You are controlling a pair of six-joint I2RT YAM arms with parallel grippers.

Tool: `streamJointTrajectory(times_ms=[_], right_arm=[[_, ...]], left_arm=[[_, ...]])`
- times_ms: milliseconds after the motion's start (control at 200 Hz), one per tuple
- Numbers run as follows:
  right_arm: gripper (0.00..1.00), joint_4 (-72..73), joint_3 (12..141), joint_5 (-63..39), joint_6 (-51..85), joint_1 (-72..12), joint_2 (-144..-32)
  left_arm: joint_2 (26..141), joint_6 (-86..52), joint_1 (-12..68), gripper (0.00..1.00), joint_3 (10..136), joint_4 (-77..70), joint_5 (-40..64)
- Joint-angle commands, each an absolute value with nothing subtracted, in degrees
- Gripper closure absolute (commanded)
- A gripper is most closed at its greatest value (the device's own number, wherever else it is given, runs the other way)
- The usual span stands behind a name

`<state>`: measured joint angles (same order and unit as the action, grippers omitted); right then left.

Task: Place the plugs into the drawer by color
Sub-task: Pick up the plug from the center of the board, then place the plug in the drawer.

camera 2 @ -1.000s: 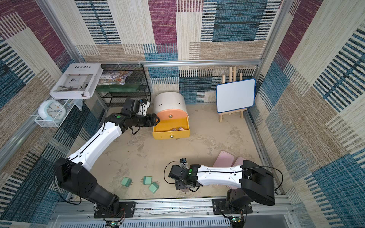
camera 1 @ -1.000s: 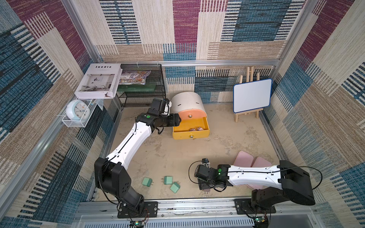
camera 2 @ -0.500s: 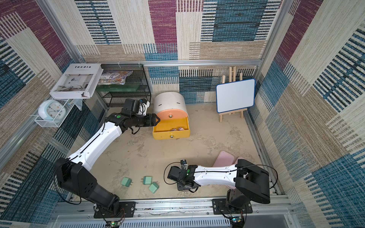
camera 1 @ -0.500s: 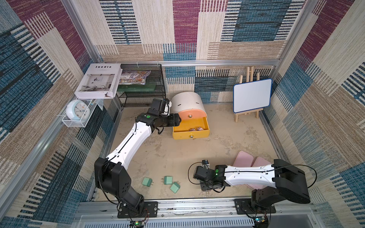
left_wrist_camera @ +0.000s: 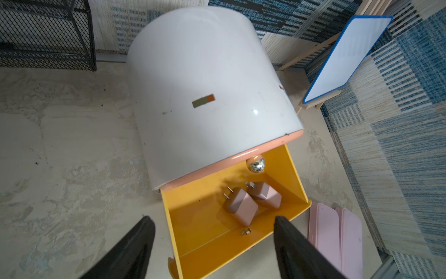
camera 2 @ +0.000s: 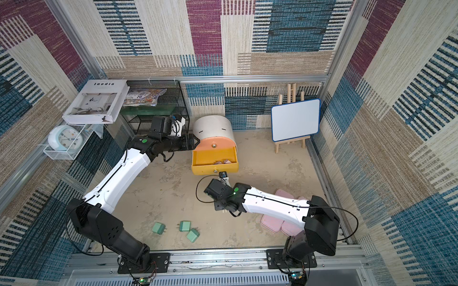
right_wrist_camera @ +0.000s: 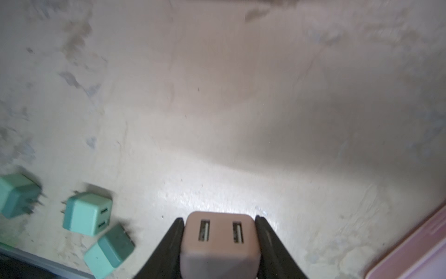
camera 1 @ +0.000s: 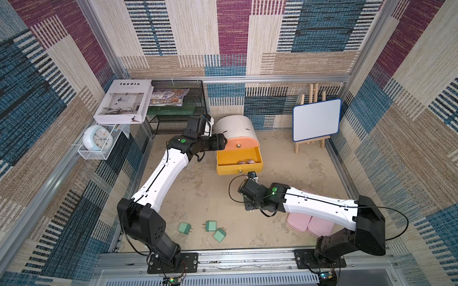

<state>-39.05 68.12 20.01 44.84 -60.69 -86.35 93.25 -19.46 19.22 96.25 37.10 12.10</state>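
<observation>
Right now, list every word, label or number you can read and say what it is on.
"Inedia": on the cover of the white book.
Colourful booklet on the wire rack: print too blurred to read.
Clock face: numerals too small to read.
Nothing else legible.

Both top views look steeply down from high at the front, over the whole floor (camera 1: 203, 193). The left wrist view sits close above the drawer (left_wrist_camera: 205, 72); the right wrist view is low beside the green plugs (right_wrist_camera: 87, 213). Both top views share these.
</observation>
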Motion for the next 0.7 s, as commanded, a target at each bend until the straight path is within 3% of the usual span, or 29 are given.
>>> streamJointTrajectory(times_ms=[0,205,426,696], right_arm=[[0.58,-36.78,73.88,24.32,32.43,-57.56,-86.09],[0.57,-32.18,86.88,28.13,20.15,-51.09,-90.3],[0.57,-24.75,91.37,26.55,15.68,-46.45,-95.91],[0.58,-20.32,91.82,22.73,15.91,-45.0,-100.07]], left_arm=[[94.95,-19.78,19.07,0.17,99.48,37.94,10.75],[103.13,-18.98,18.9,0.17,110.16,40.92,10.58],[113.18,-14.85,18.63,0.2,124.0,45.03,10.81],[117.41,-14.06,18.4,0.21,126.43,45.04,12.57]])
